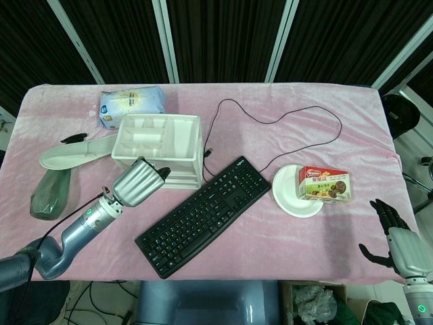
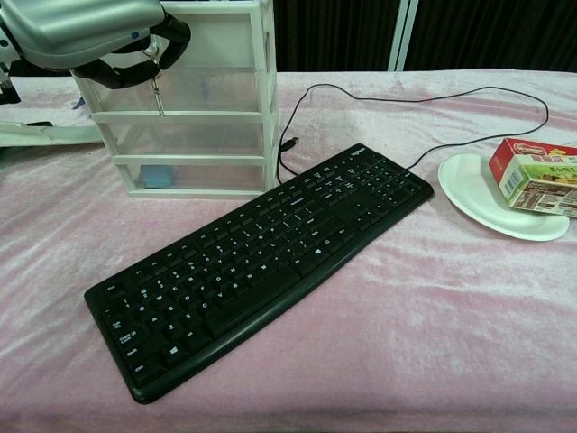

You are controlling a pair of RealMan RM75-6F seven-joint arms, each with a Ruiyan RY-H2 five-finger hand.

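My left hand (image 1: 140, 181) is at the front of a white three-drawer unit (image 1: 160, 147). In the chest view the left hand (image 2: 90, 36) has its dark fingers pinching a small metal keychain in front of the drawer unit (image 2: 189, 135). All drawers look closed. My right hand (image 1: 399, 238) hovers at the table's front right corner with its fingers spread, holding nothing. It is nearest a white paper plate (image 1: 292, 193) carrying a red biscuit box (image 1: 325, 184).
A black keyboard (image 1: 204, 215) lies diagonally mid-table, its cable (image 1: 284, 122) looping to the back. On the left are a blue-white packet (image 1: 132, 105), a white insole (image 1: 73, 153) and a green bag (image 1: 49, 195). The chest view shows the keyboard (image 2: 270, 253), plate (image 2: 473, 197) and box (image 2: 539, 176).
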